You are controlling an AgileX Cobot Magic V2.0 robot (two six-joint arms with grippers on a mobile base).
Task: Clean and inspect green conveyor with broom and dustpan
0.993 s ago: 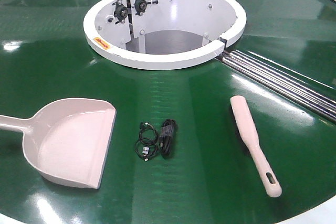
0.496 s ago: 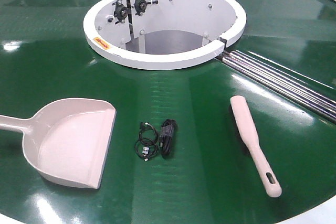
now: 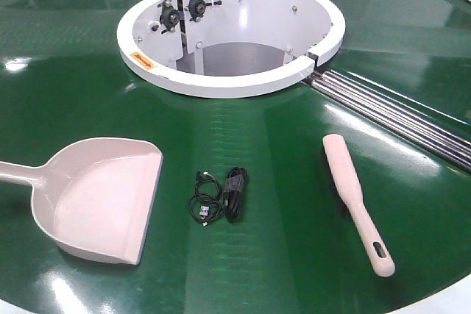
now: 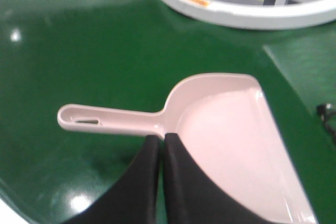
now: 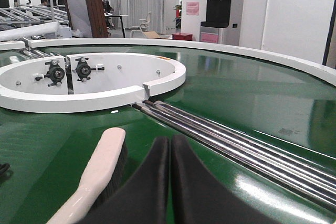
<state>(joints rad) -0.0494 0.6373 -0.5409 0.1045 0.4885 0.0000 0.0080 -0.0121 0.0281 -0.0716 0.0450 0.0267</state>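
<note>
On conveyor (image 3: 73,93), dustpan (image 3: 103,200), broom (image 3: 352,185); frontally, seemingly cables (image 3: 222,195)

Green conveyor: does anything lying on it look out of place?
Yes. Small coiled black cables lie loose on the green conveyor, between the dustpan and the broom, touching neither; they look left behind.

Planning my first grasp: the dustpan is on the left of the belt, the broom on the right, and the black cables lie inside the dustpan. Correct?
Not quite. The black cables are not inside the dustpan; they lie on the green conveyor between its mouth and the broom, touching neither, as the front-facing view shows. The rest holds.
</note>
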